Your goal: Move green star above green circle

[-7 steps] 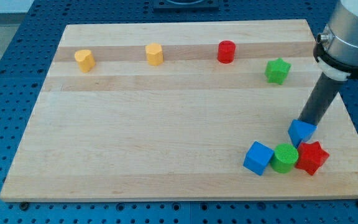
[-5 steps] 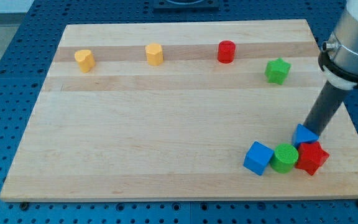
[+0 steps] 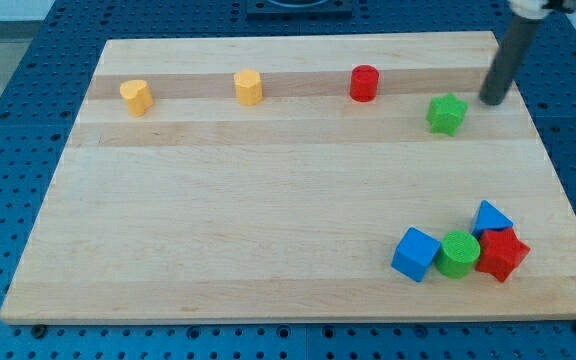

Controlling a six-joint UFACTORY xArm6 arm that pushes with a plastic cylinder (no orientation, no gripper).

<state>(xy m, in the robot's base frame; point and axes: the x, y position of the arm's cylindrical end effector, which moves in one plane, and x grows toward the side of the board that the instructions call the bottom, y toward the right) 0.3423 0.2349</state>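
Observation:
The green star (image 3: 447,114) lies near the view's top right of the wooden board (image 3: 268,220). The green circle (image 3: 458,254) sits near the view's bottom right, packed between a blue cube (image 3: 415,254) on its left and a red star (image 3: 502,253) on its right. My tip (image 3: 490,101) stands just right of the green star and a little above it in the view, apart from it by a small gap.
A blue triangle (image 3: 490,217) rests just above the red star. A red cylinder (image 3: 365,83), a yellow hexagon (image 3: 248,87) and a yellow heart-like block (image 3: 136,97) line the board's top strip. The board's right edge is close to my tip.
My tip has left the blue triangle at the view's lower right and moved up to beside the green star. The blocks have stayed in place.

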